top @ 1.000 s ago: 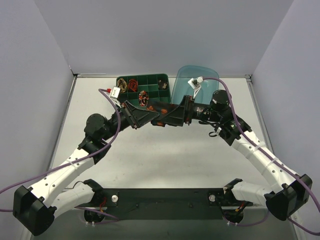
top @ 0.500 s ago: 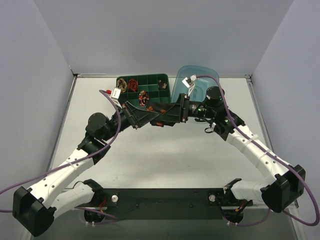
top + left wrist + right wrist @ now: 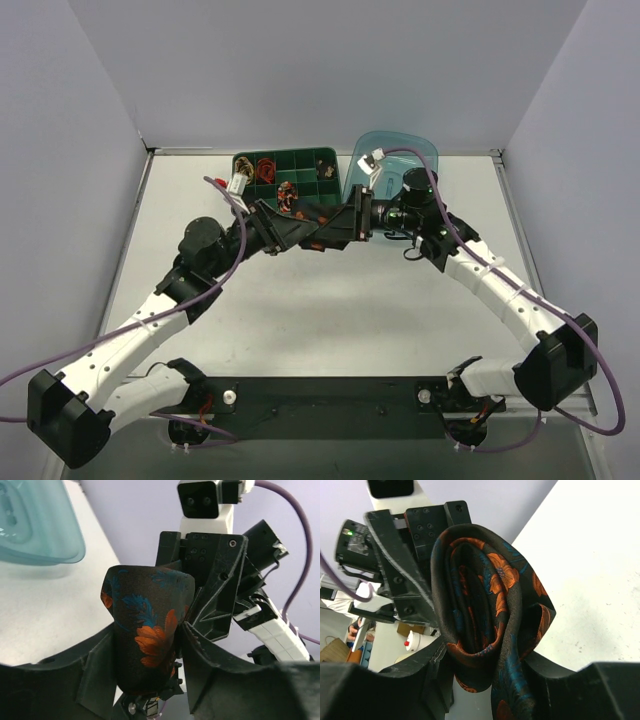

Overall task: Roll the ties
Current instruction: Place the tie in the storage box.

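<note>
Passing the rolled tie (image 3: 480, 610) in mid-air at centre frame, above the desk (image 3: 300, 320): left fingers (image 3: 100, 675) and right fingers (image 3: 425, 672) both clasp it, part-closed. Next, likely, one side releases toward the green tray (image 3: 337, 175).

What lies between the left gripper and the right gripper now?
A rolled tie, black with orange flowers. Both wrist views show it clearly.

Both arms reach from the near edge toward the far middle of the table, elbows bowed outward. The left gripper (image 3: 147, 652) and right gripper (image 3: 485, 657) meet nose to nose, each pinching the same rolled tie (image 3: 145, 605).
</note>
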`<action>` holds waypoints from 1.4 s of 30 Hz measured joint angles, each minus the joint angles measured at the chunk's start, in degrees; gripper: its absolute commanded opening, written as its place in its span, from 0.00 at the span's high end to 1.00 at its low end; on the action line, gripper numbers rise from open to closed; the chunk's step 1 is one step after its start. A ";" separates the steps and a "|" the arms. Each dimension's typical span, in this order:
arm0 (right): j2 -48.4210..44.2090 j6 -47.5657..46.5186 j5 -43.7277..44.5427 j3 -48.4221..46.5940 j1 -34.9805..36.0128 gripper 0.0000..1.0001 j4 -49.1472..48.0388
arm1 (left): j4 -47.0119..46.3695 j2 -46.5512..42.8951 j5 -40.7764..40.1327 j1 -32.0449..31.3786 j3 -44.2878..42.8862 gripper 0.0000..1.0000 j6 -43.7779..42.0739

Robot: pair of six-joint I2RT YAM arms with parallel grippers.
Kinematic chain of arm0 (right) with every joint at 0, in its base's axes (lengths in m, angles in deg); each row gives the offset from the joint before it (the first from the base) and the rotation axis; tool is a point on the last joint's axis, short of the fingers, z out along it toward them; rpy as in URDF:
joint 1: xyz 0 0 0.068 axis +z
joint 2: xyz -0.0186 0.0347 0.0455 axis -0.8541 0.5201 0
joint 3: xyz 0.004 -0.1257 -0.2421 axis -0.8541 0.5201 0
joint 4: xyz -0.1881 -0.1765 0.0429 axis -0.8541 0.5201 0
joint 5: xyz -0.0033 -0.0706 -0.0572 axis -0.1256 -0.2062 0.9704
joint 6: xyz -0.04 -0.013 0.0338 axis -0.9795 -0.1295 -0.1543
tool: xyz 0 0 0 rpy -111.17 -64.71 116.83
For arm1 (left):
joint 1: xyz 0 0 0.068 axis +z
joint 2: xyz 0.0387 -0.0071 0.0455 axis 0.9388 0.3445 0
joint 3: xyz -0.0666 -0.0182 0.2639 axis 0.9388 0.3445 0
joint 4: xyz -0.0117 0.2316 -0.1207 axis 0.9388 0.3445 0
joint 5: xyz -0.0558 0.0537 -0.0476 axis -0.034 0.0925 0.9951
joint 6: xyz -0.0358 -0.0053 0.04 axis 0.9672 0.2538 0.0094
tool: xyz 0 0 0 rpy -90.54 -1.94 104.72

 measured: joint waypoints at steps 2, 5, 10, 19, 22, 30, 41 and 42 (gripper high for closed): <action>1.51 -0.72 -0.13 -0.59 -0.42 1.00 0.94 | 3.85 0.59 -1.18 0.28 -1.51 0.32 -1.60; 4.02 -1.77 -0.24 -1.57 -1.38 1.00 2.29 | 10.36 1.70 -3.41 0.79 -4.72 0.23 -4.42; 9.40 -3.96 0.33 -5.35 -4.20 1.00 5.01 | 21.51 2.71 -8.85 2.97 -9.90 0.19 -8.98; 28.55 -11.82 5.49 -28.35 -6.27 1.00 15.43 | 38.12 3.28 -22.95 6.01 -16.46 0.18 -18.01; 36.57 -14.86 10.21 -39.12 -6.27 1.00 20.87 | 40.94 3.28 -24.74 6.93 -16.46 0.18 -19.74; 57.66 -17.86 27.71 -66.79 -5.81 1.00 32.39 | 42.16 3.21 -24.17 7.87 -16.41 0.18 -21.49; 61.44 -17.53 42.05 -63.91 -4.26 1.00 29.73 | 42.03 6.82 -22.84 8.15 -15.87 0.19 -22.80; 61.44 -17.55 43.15 -63.06 -3.69 1.00 29.24 | 42.05 7.50 -22.82 8.17 -15.87 0.19 -22.82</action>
